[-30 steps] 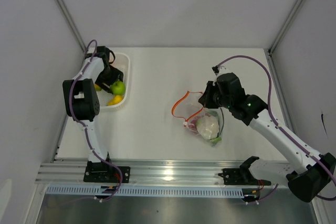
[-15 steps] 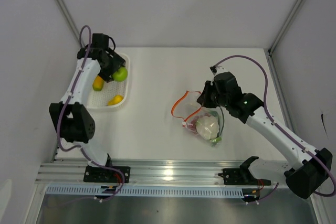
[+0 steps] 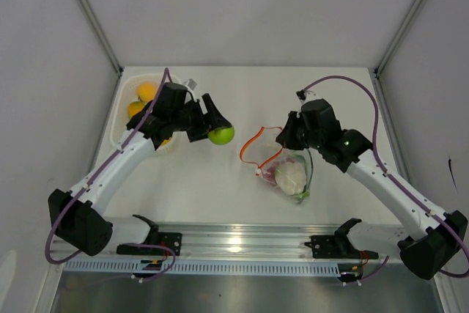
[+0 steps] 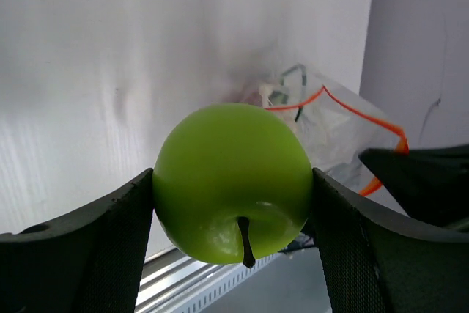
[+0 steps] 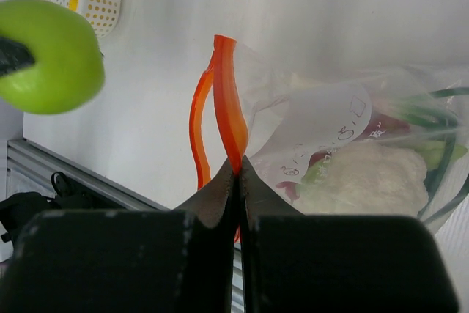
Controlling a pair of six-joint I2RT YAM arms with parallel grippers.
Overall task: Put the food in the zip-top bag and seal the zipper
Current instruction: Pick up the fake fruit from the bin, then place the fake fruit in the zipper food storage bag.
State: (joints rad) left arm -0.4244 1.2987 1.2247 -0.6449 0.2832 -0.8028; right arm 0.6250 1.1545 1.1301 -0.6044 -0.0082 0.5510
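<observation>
1. Holding the green apple (image 4: 233, 181) between both fingers of my left gripper (image 3: 218, 131), I have it above the table, between the white basket (image 3: 116, 119) and the zip-top bag (image 3: 293, 170).
2. My right gripper (image 5: 238, 174) is pinched closed on the orange-red zipper (image 5: 227, 119); the bag mouth is a little open.
3. A cauliflower (image 5: 366, 177) and green stalks (image 5: 447, 97) lie inside the bag.

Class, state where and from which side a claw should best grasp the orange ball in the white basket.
Grip across its round middle, coming from straight above. The orange ball sits inside the basket, whose walls would likely block a sideways approach.
</observation>
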